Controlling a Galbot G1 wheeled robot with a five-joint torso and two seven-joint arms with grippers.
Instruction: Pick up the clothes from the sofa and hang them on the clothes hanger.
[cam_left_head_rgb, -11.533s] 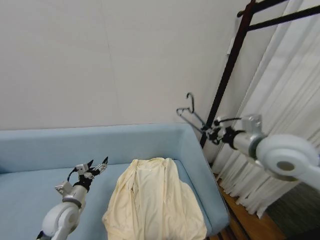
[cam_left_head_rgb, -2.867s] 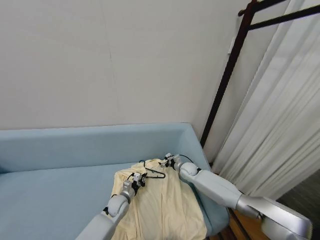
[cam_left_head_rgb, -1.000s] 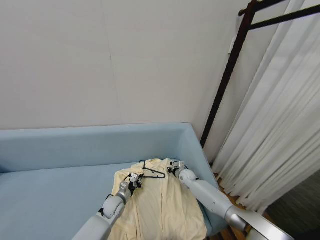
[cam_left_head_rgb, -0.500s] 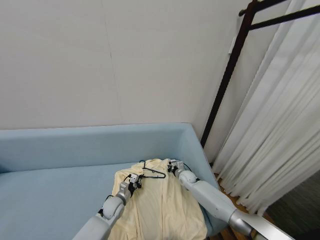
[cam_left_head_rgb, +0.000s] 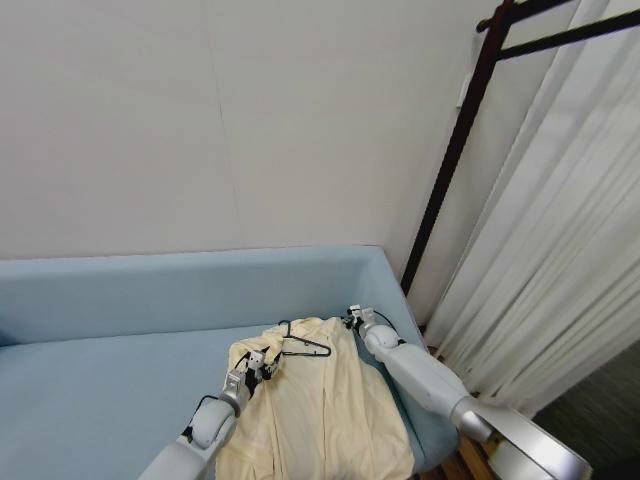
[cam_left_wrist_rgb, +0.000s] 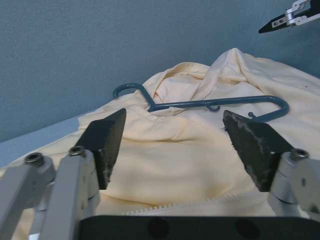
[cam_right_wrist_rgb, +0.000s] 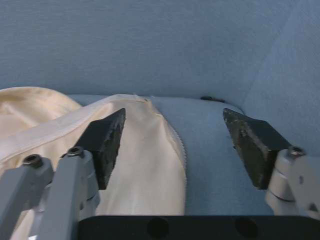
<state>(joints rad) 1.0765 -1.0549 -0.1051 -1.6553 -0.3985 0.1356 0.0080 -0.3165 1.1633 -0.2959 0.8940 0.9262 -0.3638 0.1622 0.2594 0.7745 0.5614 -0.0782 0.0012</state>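
Left tool (cam_left_wrist_rgb: 175, 134), jaws spread wide, hovers low over the cream shirt (cam_left_head_rgb: 320, 400) lying on the blue sofa (cam_left_head_rgb: 100, 300), close to the collar where a dark hanger (cam_left_wrist_rgb: 210, 104) rests. Right tool (cam_right_wrist_rgb: 175, 135), also spread, sits at the shirt's far edge. Fabric looks soft, light and floppy; a shoulder fold beside the hanger seems the best place to pinch.

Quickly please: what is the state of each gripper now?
Left gripper: open, holding nothing, over the cream garment.
Right gripper: open, holding nothing, at the garment's edge on the sofa.
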